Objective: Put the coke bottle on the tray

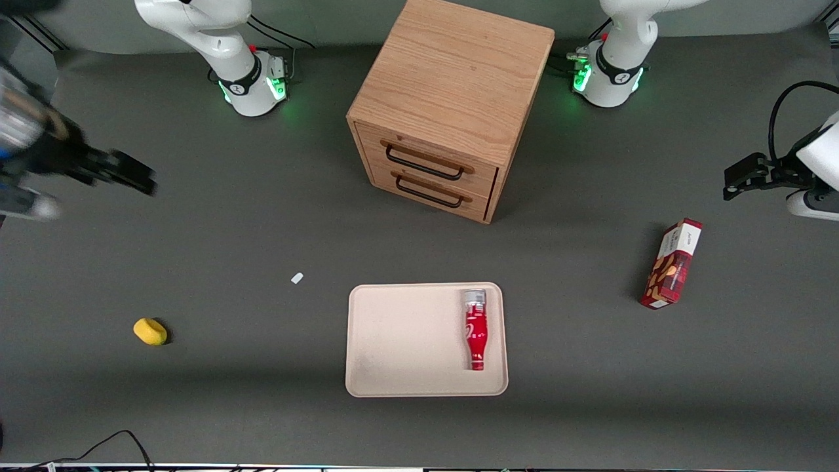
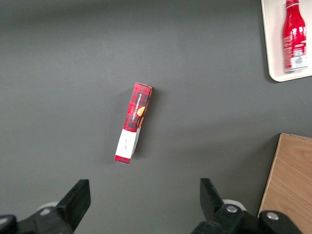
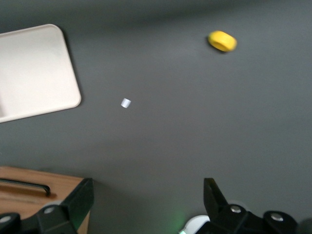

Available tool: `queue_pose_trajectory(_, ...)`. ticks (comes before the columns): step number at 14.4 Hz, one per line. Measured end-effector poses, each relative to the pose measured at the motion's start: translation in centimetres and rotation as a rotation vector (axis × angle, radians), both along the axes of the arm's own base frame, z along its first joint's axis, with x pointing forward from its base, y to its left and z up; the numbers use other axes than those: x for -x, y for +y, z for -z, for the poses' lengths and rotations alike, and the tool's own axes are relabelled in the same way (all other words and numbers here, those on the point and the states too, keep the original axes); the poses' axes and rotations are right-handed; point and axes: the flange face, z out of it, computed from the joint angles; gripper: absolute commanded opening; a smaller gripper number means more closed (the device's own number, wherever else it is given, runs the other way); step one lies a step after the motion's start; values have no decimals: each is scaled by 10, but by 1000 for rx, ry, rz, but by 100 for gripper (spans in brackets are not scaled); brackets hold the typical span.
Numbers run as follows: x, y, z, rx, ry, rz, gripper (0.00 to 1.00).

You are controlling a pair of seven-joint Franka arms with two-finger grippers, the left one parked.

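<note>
Nearest the front camera, the cream-beige rectangular tray point(image 1: 419, 341) lies on the dark grey table point(image 1: 262, 406), the slim red coke bottle point(image 1: 476, 330) lying flat in it. Right arm's gripper point(image 3: 146, 204) hangs empty, jaws wide, well apart at the working arm's end.

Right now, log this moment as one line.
coke bottle: lying in tray | end effector: open, empty, high toward working arm's end | task: placed

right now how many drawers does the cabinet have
2: the upper drawer and the lower drawer, both shut, in the cabinet. The tool hangs open toward the working arm's end.
</note>
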Motion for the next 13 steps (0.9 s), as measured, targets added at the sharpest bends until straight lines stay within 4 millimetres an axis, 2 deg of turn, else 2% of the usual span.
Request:
queue_pose_trajectory(1, 17, -17, -6, -13, 4, 14, 100)
queue_pose_trajectory(3, 47, -33, -3, -30, 17, 34, 100)
queue_pose_trajectory(5, 70, -36, 12, -30, 14, 39, 100)
queue_pose_trajectory(8, 94, -34, 36, -26, 9, 37, 100)
queue_pose_trajectory(10, 100, -33, 35, -26, -6, 35, 100)
queue_pose_trajectory(13, 90, -34, 18, -30, -26, 36, 100)
